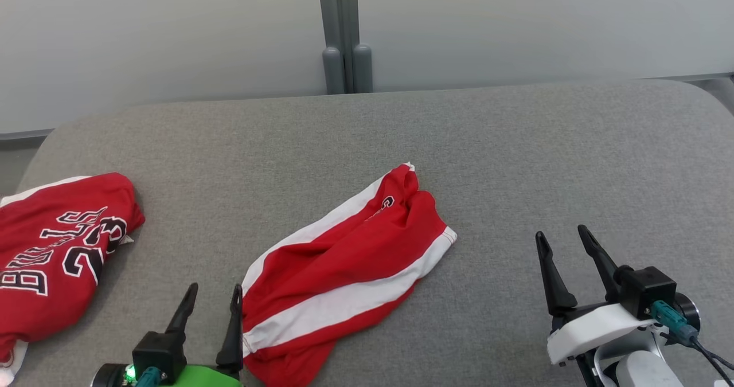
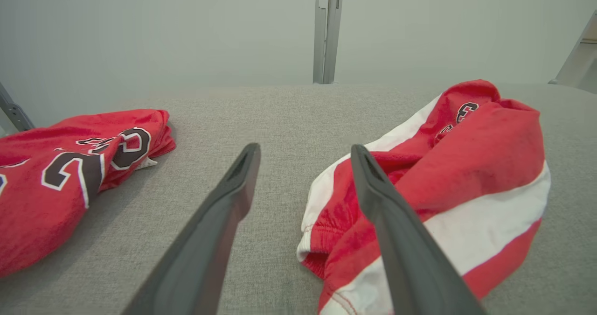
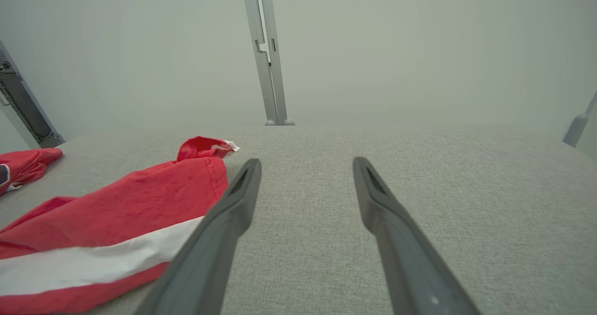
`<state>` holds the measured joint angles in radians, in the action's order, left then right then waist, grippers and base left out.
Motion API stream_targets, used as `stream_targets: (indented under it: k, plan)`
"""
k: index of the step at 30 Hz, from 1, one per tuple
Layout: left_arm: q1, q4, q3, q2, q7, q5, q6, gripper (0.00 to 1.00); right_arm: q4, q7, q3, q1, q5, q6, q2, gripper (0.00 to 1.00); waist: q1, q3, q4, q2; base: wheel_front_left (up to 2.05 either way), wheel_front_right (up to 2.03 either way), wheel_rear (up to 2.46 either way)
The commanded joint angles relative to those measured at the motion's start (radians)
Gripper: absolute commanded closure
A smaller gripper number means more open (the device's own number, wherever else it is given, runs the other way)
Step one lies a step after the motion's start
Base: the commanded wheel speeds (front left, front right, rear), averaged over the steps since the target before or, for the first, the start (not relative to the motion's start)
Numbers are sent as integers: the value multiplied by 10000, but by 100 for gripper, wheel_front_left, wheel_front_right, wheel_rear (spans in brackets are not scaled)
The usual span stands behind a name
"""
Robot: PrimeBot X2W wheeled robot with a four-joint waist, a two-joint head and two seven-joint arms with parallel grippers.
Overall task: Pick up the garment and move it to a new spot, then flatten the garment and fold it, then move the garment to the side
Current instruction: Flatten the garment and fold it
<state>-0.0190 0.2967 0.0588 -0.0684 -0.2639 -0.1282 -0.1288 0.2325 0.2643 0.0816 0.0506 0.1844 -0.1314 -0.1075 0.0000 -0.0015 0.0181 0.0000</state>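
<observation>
Presently, the left gripper stands with its 2 fingers spread wide and empty, 1 finger just beside the near-left edge of the crumpled red-and-white garment. The right gripper, equally wide and empty, sits well apart to the garment's right. A red jersey lies well left of the garment. Garment and jersey rest on the grey cushion.

The shorts are red with broad white stripes and a small black mark. The jersey is red, its lettering and numbers black edged in white. The surface is flecked grey. The left tool has dark fingers on green; the right tool has dark fingers on white.
</observation>
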Motion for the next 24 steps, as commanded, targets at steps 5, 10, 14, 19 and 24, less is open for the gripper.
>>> stream_targets:
  k: [5, 10, 14, 19, 24]
  plan:
    - [-347, 189, 615, -283, -8, -352, -22, 0, 521, 1, 282, 556, 76, 14, -240, 0, 0, 205, 475, 0, 0, 0, 0]
    - [-400, 412, 1112, -202, -6, -674, -21, 0, 1180, 1, 565, 1140, 162, 14, -380, 0, 0, 551, 820, 0, 0, 0, 0]
    - [-171, 685, 1516, -172, -8, -1022, -21, 0, 1752, 1, 812, 1687, 189, 14, -474, 0, 0, 846, 982, 0, 0, 0, 0]
    - [-76, 971, 1786, -112, -8, -1343, -21, 0, 2393, 1, 1116, 2283, 274, 14, -562, 0, 0, 1134, 1105, 0, 0, 0, 0]
    - [77, 1339, 1973, -76, -8, -1705, -22, 0, 3182, 1, 1462, 2696, 385, 14, -651, 0, 0, 1282, 1236, 0, 0, 0, 0]
